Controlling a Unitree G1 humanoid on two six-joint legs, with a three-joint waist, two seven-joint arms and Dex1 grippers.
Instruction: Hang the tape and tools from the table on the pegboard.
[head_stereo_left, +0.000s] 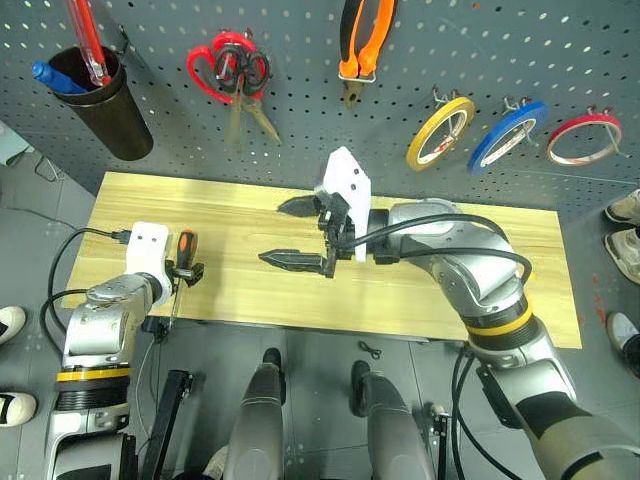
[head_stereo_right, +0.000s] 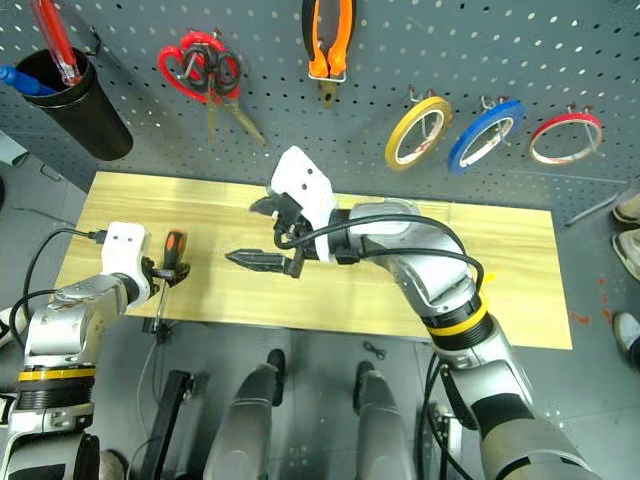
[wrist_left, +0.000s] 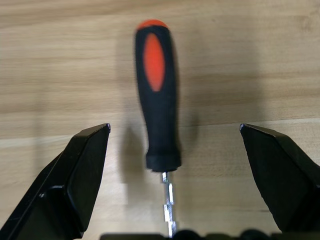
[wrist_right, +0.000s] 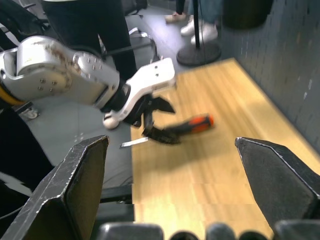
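Your left gripper (wrist_left: 170, 165) spread wide around the screwdriver (head_stereo_left: 186, 255) at the table's (head_stereo_left: 420, 300) left front edge, holding nothing, your right gripper (head_stereo_left: 300, 232) wide open mid-table, empty, black cup (head_stereo_left: 105, 105) on the pegboard (head_stereo_left: 540, 60) holding a red-handled tool (head_stereo_left: 88, 40) and blue pen (head_stereo_left: 55, 77).

1. I see even, bright overhead light on the table (head_stereo_left: 420, 290), with no glare.
2. Soft shadow flanks the screwdriver (wrist_left: 157, 100).
3. The right wrist view is motion-blurred.

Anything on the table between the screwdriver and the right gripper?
No: bare table separates the screwdriver from the right gripper, per the left eye view.
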